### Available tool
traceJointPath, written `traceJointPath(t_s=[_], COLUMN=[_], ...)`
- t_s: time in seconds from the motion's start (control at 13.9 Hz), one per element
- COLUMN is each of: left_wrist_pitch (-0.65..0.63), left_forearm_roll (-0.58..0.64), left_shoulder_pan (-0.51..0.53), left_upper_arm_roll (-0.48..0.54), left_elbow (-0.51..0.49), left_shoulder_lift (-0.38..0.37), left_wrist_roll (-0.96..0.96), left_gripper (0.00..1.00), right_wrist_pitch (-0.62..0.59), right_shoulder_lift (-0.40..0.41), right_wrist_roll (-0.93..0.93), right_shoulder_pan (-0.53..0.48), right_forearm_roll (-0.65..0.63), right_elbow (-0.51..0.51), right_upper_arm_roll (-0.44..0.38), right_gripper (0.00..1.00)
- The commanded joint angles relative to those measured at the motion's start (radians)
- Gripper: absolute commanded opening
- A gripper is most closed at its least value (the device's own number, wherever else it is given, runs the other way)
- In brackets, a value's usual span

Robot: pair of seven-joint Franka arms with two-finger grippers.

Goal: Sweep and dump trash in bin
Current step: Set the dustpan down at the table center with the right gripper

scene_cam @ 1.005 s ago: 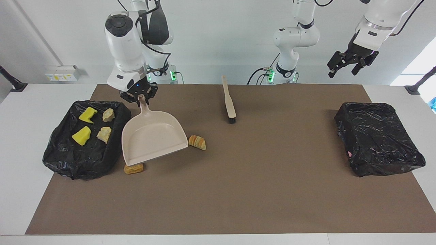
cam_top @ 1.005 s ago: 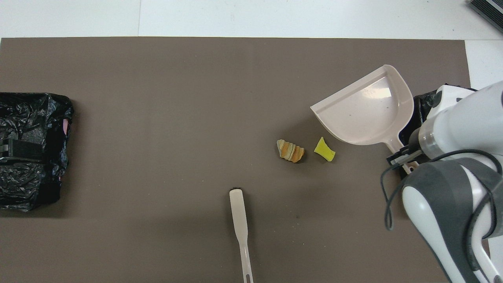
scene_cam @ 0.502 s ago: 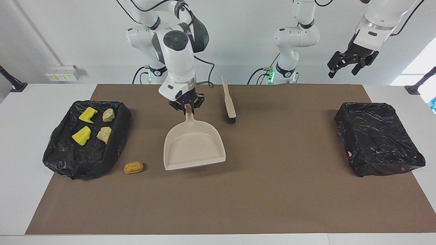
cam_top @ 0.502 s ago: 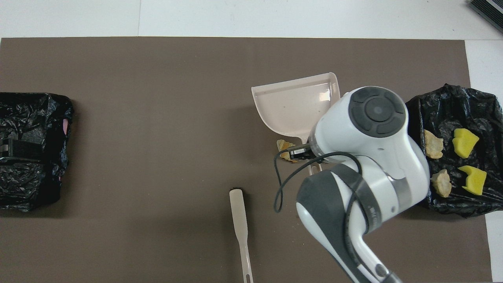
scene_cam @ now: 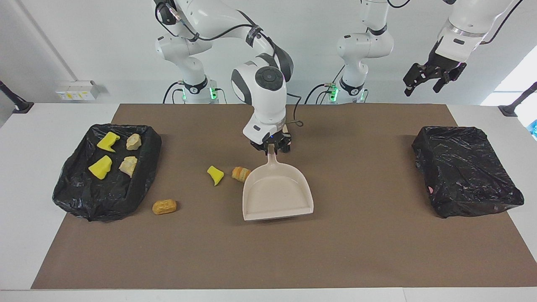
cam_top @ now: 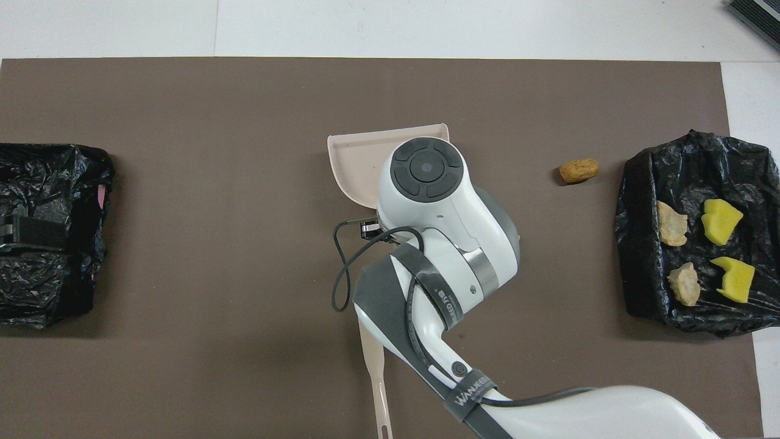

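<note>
My right gripper [scene_cam: 272, 147] clamps the smooth beige dustpan [scene_cam: 277, 193] by its handle, beside a ridged tan pastry [scene_cam: 240, 173] and yellow sponge wedge [scene_cam: 215, 175].

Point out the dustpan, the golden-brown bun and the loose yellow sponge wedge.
dustpan [scene_cam: 277, 193]: facing view, middle of its bare pan floor.
golden-brown bun [scene_cam: 164, 206]: facing view, middle of its top.
yellow sponge wedge [scene_cam: 215, 175]: facing view, middle of its yellow face.

light: bright, even | shadows: soft, short | glare: window, facing view | focus: sharp
</note>
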Motion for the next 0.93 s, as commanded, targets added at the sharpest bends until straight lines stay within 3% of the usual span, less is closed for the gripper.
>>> traceJointPath(t_s=[0.0, 0.43, 0.86], left_wrist_pitch=[-0.011, -0.011, -0.011], left_forearm_roll=[0.007, 0.007, 0.007], left_shoulder_pan=[0.007, 0.007, 0.007], left_upper_arm_roll=[-0.004, -0.004, -0.004], left_elbow=[0.014, 0.014, 0.016], left_shoulder_lift=[0.005, 0.005, 0.005], left_wrist_roll=[0.002, 0.002, 0.002], left_gripper=[1.00, 1.00, 1.00], right_wrist_pitch=[0.049, 0.150, 0.161], right_shoulder_lift=[0.104, 0.134, 0.135], right_wrist_roll=[0.061, 0.080, 0.078], right_shoulder_pan=[0.026, -0.004, -0.011], right_forearm_roll=[-0.002, 0.023, 0.023], right_elbow=[0.092, 0.083, 0.070], right_upper_arm_roll=[-0.007, -0.004, -0.004], right_gripper=[0.00, 0.00, 0.00])
